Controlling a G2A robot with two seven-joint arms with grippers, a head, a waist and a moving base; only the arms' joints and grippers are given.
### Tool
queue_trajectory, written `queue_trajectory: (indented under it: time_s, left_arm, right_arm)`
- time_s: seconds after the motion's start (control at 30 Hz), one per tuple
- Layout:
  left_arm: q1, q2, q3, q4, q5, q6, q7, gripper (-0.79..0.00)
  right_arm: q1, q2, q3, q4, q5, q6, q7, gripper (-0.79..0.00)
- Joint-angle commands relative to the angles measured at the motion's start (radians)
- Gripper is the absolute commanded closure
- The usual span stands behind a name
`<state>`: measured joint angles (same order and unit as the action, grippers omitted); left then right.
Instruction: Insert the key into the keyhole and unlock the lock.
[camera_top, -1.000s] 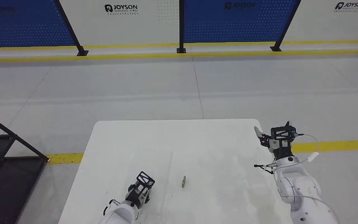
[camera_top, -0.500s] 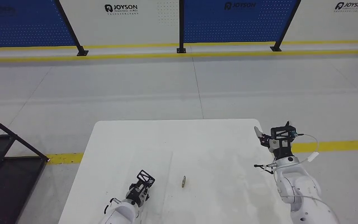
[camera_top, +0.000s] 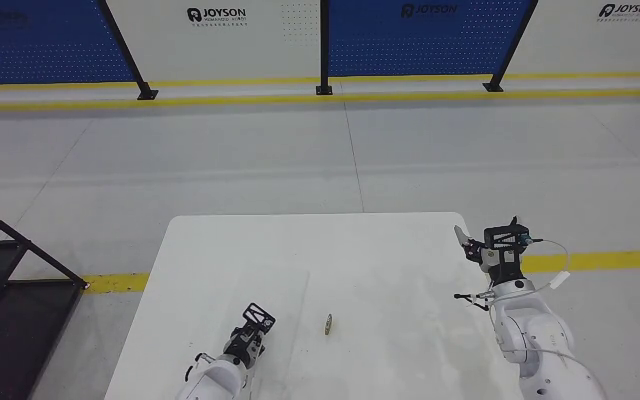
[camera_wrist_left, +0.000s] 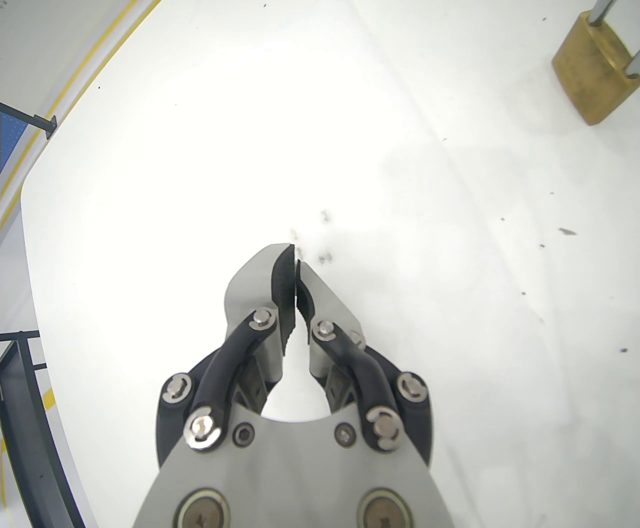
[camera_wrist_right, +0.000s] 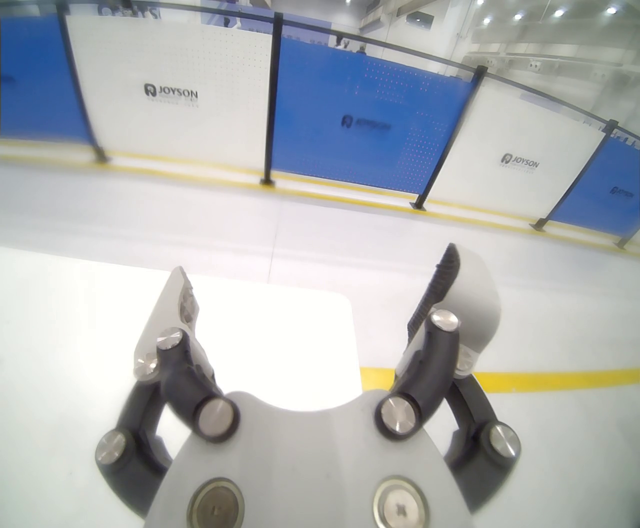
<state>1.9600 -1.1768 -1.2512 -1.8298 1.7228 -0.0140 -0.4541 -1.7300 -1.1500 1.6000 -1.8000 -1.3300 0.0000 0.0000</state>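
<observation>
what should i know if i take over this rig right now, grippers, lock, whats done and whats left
Left gripper: shut, nothing seen between its pads, close above the table, beside the padlock and apart from it.
Right gripper: open, empty, raised near the table's far right corner.
The padlock is brass and lies near the table's middle, touched by neither gripper.
Done: no step of the job shows as done.
Left: pick up the key, put it into the keyhole, turn it to unlock.
</observation>
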Motion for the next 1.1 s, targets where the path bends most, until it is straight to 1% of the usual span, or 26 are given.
queue_trajectory:
  time_s: [0.0,0.33,0.43,0.5,0.63,0.77,0.8,0.93,1.0,1.07]
  left_arm:
    - [0.001,0.000,-0.002,-0.003,0.000,0.001,0.001,0.000]
    - [0.057,0.005,-0.038,-0.073,-0.024,0.004,0.049,0.000]
    - [0.085,0.007,-0.069,-0.109,-0.084,-0.003,0.092,0.000]
    - [0.105,0.009,-0.097,-0.137,-0.155,-0.030,0.147,0.000]
    - [0.153,0.017,-0.172,-0.171,-0.333,-0.153,0.293,0.000]
    - [0.187,0.028,-0.244,-0.164,-0.467,-0.345,0.440,0.000]
    - [0.191,0.032,-0.259,-0.155,-0.489,-0.404,0.476,0.000]
    - [0.186,0.042,-0.302,-0.104,-0.537,-0.586,0.602,0.000]
    - [0.172,0.047,-0.310,-0.073,-0.561,-0.668,0.637,0.000]
    - [0.155,0.050,-0.317,-0.044,-0.577,-0.722,0.660,0.000]
  right_arm:
    - [0.000,0.000,0.000,0.000,0.000,0.000,0.000,-0.785]
    - [0.000,0.000,0.000,0.000,0.000,0.000,0.000,-0.785]
    - [0.000,0.000,0.000,0.000,0.000,0.000,0.000,-0.785]
    - [0.000,0.000,0.000,0.000,0.000,0.000,0.000,-0.785]
    - [0.000,0.000,0.000,0.000,0.000,0.000,0.000,-0.785]
    - [0.000,0.000,0.000,0.000,0.000,0.000,0.000,-0.785]
    - [0.000,0.000,0.000,0.000,0.000,0.000,0.000,-0.785]
    - [0.000,0.000,0.000,0.000,0.000,0.000,0.000,-0.785]
    - [0.000,0.000,0.000,0.000,0.000,0.000,0.000,-0.785]
    - [0.000,0.000,0.000,0.000,0.000,0.000,0.000,-0.785]
